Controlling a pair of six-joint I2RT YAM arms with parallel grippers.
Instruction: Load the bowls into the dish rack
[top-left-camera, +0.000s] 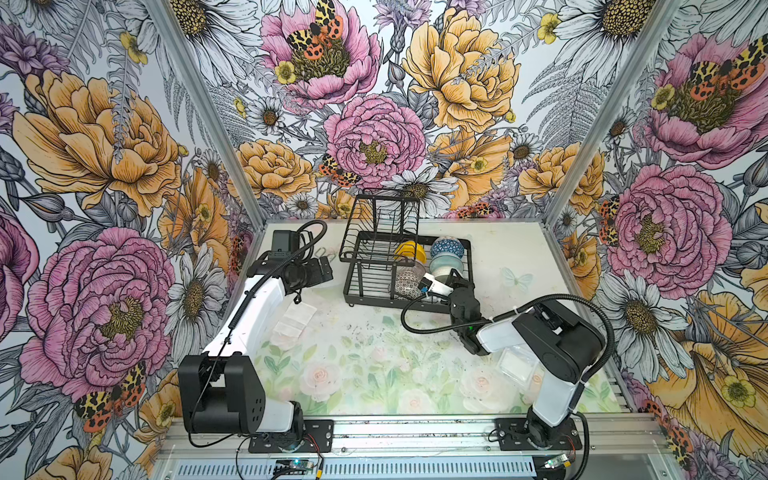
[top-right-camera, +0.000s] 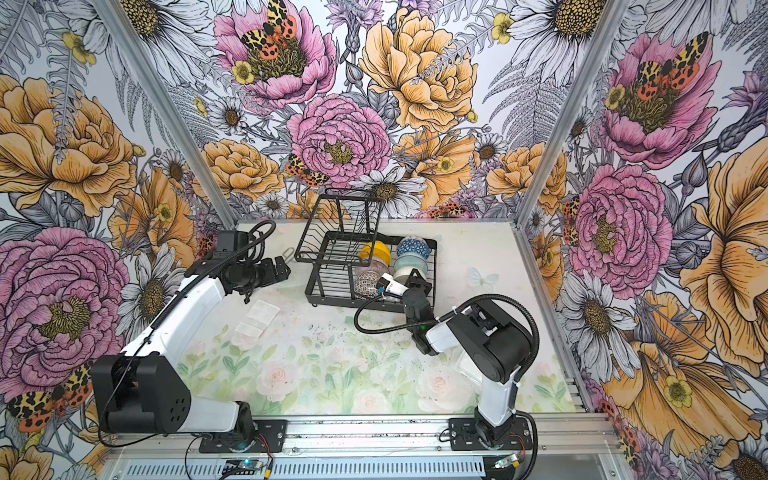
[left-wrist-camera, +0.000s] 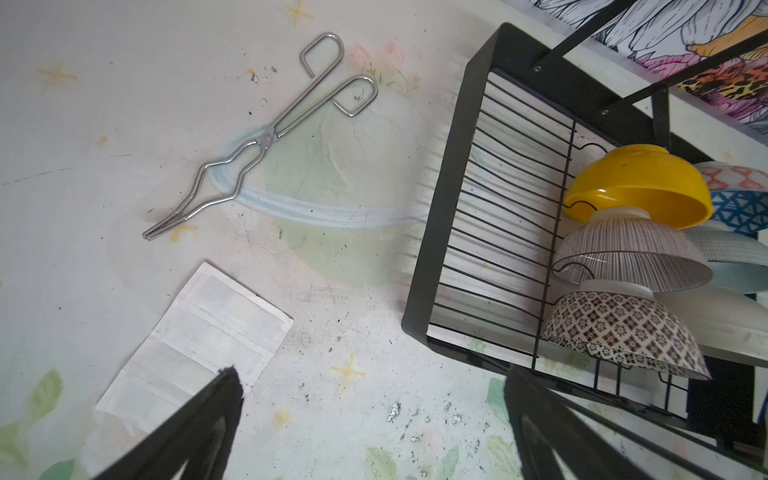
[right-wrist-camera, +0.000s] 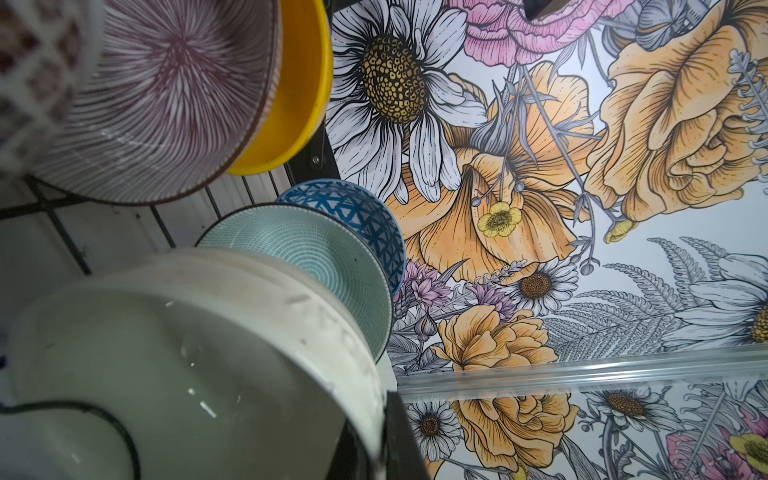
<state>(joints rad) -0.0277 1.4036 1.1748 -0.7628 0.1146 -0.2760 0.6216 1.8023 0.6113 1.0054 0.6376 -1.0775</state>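
The black wire dish rack stands at the back of the table. Inside it, tilted on their sides, are two rows of bowls. One row has the yellow, pink-striped and black-and-white patterned bowls. The other has the blue-patterned, pale teal and cream bowls. My right gripper is inside the rack, shut on the cream bowl's rim. My left gripper hangs open over bare table left of the rack.
Thin metal tongs lie on the table left of the rack. A white paper packet lies nearer the front. A clear plastic tub sits under the right arm. Floral walls close in the back and both sides.
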